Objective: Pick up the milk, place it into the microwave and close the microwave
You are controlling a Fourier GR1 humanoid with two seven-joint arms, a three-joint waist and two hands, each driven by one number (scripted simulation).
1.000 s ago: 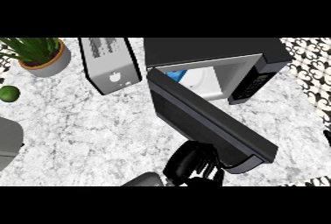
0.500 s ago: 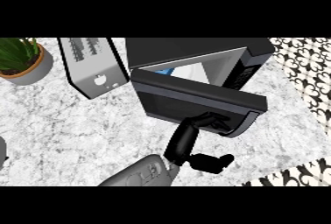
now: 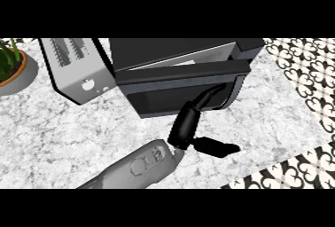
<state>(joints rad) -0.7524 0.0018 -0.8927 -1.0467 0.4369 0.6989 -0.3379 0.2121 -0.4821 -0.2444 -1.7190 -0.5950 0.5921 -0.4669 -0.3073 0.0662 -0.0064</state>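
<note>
Pushing the microwave door (image 3: 180,91) nearly shut, my left hand (image 3: 196,117) stays straight-fingered; I press squarely until it latches.

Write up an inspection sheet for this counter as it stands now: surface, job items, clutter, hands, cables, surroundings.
Surface: marble counter, grey-white.
Job's things: microwave with its door nearly closed, a narrow gap left; milk not visible.
Clutter: toaster left of the microwave; potted plant at the left edge.
Hands: left hand, straight fingers against the door; right hand not in view.
Cables: nothing seen.
Surroundings: patterned floor tiles at right.
</note>
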